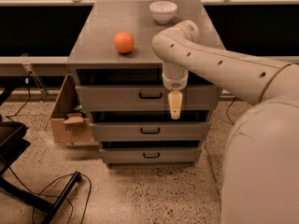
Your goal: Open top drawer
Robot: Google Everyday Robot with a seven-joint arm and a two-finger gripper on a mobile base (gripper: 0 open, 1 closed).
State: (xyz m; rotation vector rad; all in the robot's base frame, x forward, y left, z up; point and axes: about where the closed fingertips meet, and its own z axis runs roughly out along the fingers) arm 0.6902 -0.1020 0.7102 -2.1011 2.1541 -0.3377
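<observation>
The end effector (175,105) waits by the top drawer (117,98)

It hangs tip down in front of the flat grey drawer front, just right of the small black bar handle (150,95), likely so it can hook and pull. Its pale tips are wide open, holding nothing. The drawer sits right under the smooth grey surface (93,45), which carries a round orange (124,42) and a white bowl (163,10).

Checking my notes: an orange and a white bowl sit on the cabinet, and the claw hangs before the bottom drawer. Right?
Not the bottom one. The camera view shows the claw before the top drawer, right of its handle; orange and bowl are as stated.
</observation>
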